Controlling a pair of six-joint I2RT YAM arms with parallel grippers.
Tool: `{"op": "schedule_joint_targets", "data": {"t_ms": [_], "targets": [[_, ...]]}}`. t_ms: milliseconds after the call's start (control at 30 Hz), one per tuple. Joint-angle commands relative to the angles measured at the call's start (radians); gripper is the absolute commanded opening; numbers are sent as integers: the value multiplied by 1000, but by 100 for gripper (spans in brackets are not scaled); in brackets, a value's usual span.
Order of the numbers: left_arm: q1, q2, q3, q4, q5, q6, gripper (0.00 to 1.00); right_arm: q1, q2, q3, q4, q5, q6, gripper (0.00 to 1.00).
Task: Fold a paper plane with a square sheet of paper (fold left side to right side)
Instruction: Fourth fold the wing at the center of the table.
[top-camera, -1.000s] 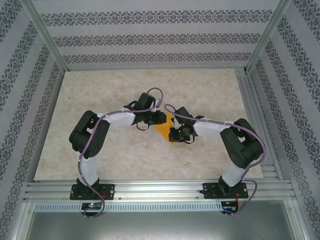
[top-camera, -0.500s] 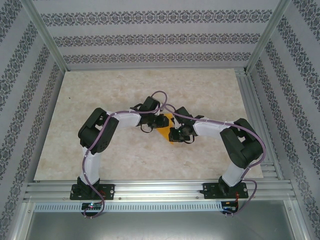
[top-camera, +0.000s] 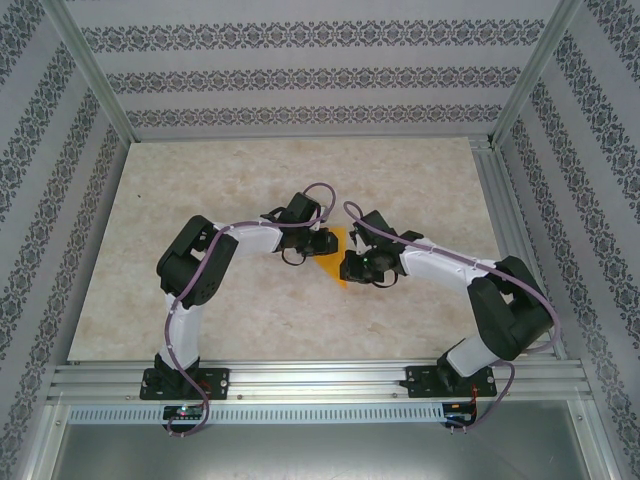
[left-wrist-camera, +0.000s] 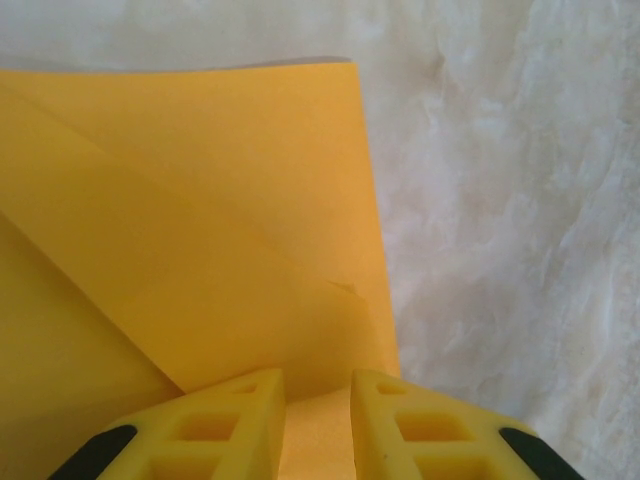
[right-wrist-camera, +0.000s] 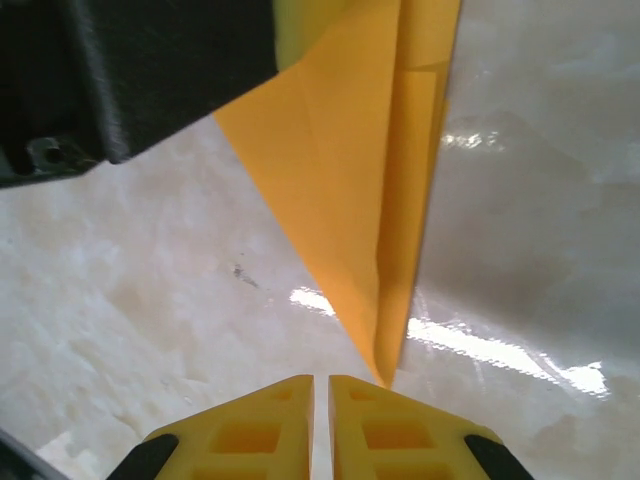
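Note:
The orange-yellow sheet of paper (top-camera: 337, 243) lies on the table mid-centre, folded into a creased wedge with a pointed tip. In the left wrist view the paper (left-wrist-camera: 200, 230) shows a diagonal crease and a straight right edge. My left gripper (left-wrist-camera: 317, 385) rests on it with its jaws a little apart, a lower layer showing in the gap. In the top view the left gripper (top-camera: 322, 245) sits at the paper's left side. My right gripper (right-wrist-camera: 321, 382) is shut, just short of the paper's (right-wrist-camera: 350, 150) pointed tip, holding nothing. From above the right gripper (top-camera: 350, 268) is at the paper's near end.
The pale marbled table (top-camera: 200, 200) is fenced by an aluminium frame (top-camera: 300, 375) and patterned walls. The left arm's black wrist (right-wrist-camera: 130, 70) hangs close over the paper's far end in the right wrist view. Bare table spreads left, right and behind the paper.
The left arm lowered onto the paper and settled. The right arm's elbow has shifted out to the right while its gripper stays at the paper's tip.

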Motion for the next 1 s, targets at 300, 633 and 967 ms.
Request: {"op": "schedule_joint_targets", "data": {"t_ms": [300,633,967], "targets": [[5,37,-9,-3,-59,14,27,-10,149,8,146,-10,119,13],[6,37,-4,-19,-74,19,27,-14,167,-18,57,43,87,12],[6,65,19,-37,-97,26,27,-11,116,-99,22,13,80,12]]}}
